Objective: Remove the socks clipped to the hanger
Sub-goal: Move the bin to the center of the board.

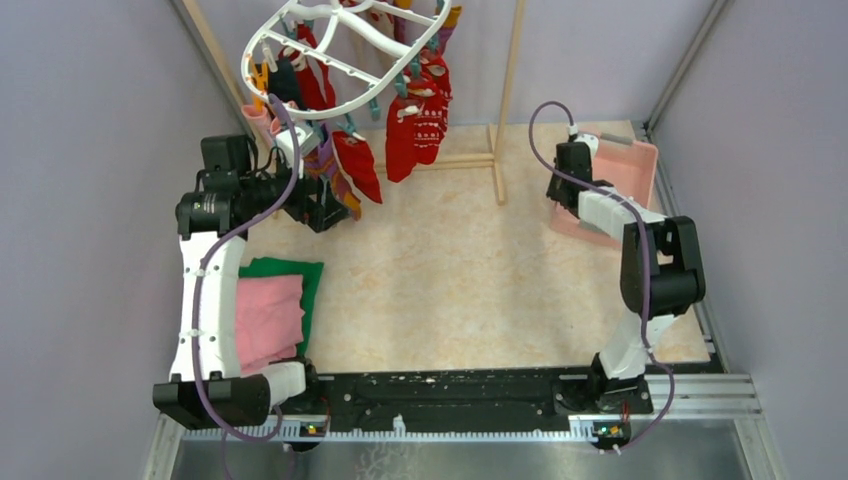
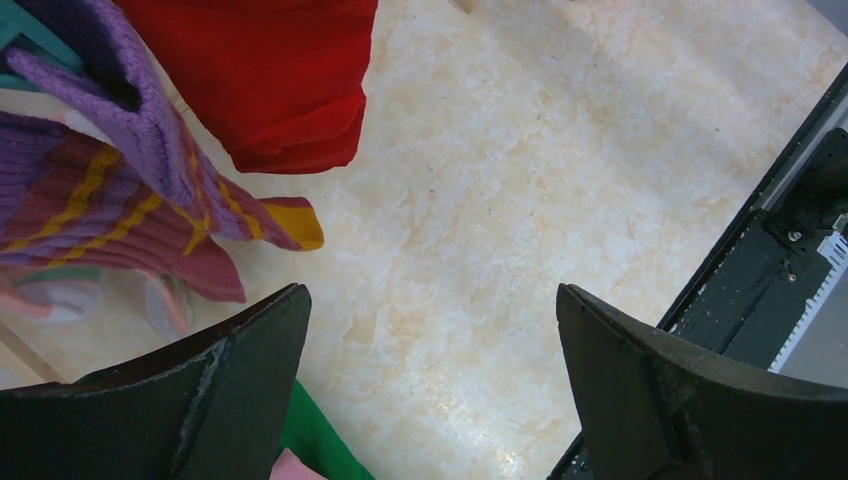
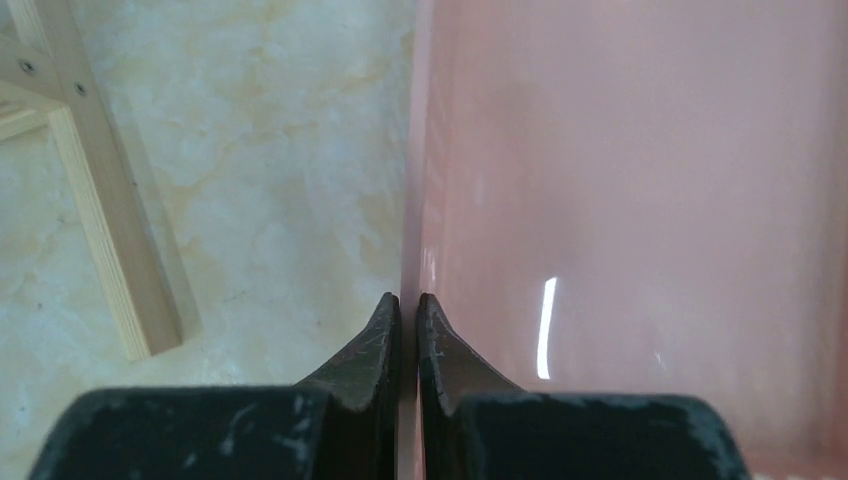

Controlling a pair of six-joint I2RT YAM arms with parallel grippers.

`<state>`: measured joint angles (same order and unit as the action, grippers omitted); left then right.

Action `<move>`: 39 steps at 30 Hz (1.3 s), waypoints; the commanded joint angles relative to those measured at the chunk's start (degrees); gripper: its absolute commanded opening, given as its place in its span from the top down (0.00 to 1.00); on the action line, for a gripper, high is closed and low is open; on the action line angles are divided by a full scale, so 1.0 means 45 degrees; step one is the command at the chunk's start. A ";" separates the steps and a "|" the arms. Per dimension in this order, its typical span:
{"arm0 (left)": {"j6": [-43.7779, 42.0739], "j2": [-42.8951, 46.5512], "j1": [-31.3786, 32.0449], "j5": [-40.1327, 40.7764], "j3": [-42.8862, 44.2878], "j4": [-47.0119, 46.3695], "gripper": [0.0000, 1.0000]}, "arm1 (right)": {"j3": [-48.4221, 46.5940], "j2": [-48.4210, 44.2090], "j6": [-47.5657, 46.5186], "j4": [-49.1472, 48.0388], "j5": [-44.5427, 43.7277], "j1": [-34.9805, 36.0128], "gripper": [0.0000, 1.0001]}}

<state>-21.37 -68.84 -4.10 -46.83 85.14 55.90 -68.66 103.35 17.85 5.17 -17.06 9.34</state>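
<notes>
Right hand (image 3: 408,298) pinches pink basket (image 3: 650,200) rim, seen only by wrist; left hand (image 2: 430,290) gapes wide. Overhead shows hanger (image 1: 247,68), socks (image 1: 405,135) clipped.

Robot lab cell, not a home. Plain lilac partition walls (image 1: 90,120) box in a small marble-print tabletop (image 1: 450,270). Both arm bases are bolted to a black mounting plate (image 1: 450,400) on an aluminium rail (image 1: 715,390). Laundry props look staged: a white hanger (image 1: 250,62) of socks (image 1: 400,140) on a bare wooden pole frame (image 1: 510,90) just beyond the left gripper (image 2: 430,290), and a pink basket (image 1: 635,165) directly under the right gripper (image 3: 409,297).
</notes>
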 commanded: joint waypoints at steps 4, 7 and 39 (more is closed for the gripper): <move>0.0040 0.0050 -0.0066 0.0210 0.0835 0.0509 0.01 | 0.1997 -0.3118 0.1088 -0.0020 -0.0191 0.0610 1.00; 0.0079 0.0073 -0.0077 0.0162 0.0943 0.0553 0.01 | 0.2847 -0.4400 0.1834 0.0684 -0.1080 0.1595 1.00; -0.0813 -0.0334 -0.0046 0.0675 0.1879 0.1088 0.01 | 0.4623 -0.7746 -0.1931 0.3120 0.1777 1.2981 0.93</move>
<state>-24.23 -70.67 -4.10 -43.86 91.24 60.58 -43.75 67.70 21.04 25.19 -15.90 66.78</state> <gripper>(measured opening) 0.989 0.053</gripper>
